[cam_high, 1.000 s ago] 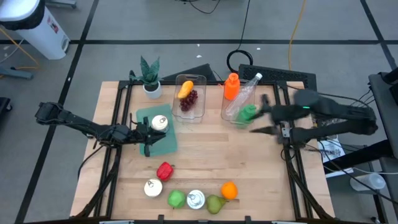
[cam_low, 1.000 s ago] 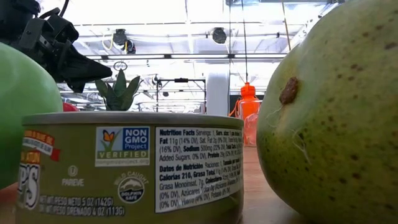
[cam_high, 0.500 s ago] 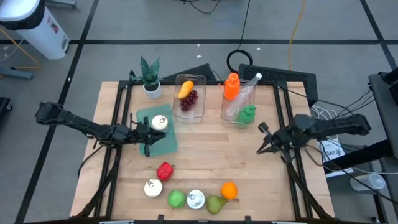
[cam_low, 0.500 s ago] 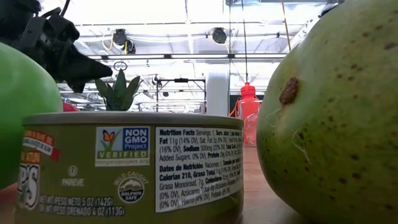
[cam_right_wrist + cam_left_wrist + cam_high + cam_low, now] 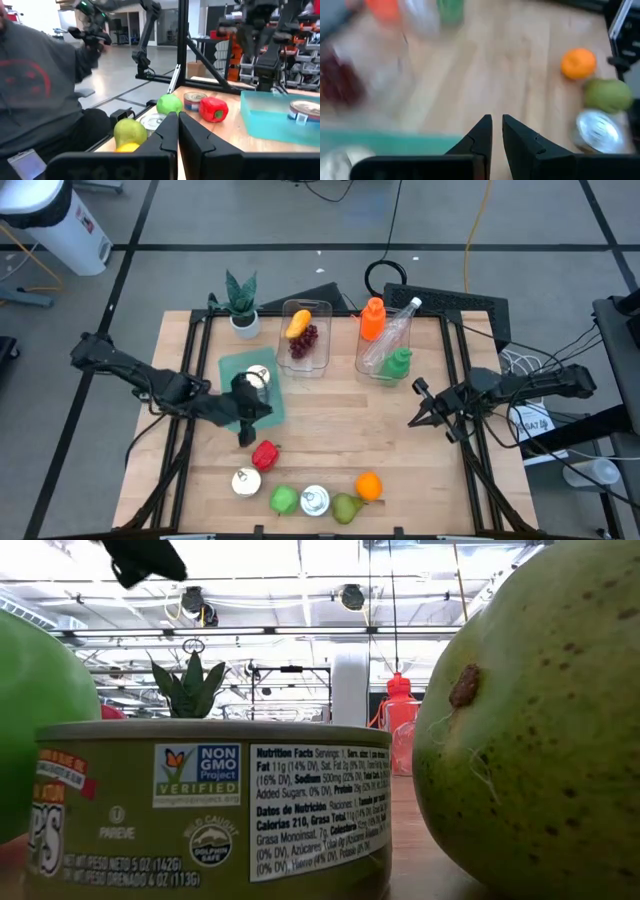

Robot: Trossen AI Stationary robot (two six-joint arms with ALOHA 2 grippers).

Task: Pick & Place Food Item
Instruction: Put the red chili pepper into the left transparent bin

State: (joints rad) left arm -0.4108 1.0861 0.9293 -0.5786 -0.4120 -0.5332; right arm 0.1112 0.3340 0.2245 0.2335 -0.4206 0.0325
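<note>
We hold the left end effector [image 5: 247, 423] nearly closed and empty, high over the front edge of the green mat, probably lining up a pick from the near food row on the surface [image 5: 340, 430]. The right end effector [image 5: 419, 412], closed and empty, waits at the right edge.

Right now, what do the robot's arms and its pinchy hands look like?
Both arms are thin, dark, nearly black, made of jointed sections. The left gripper and the right gripper each end in two narrow fingers. Close up, the left one's fingers are black, smooth and wedge-shaped, tapering to blunt tips, and sit on a flat black bar. No stickers or writing show on them.
</note>
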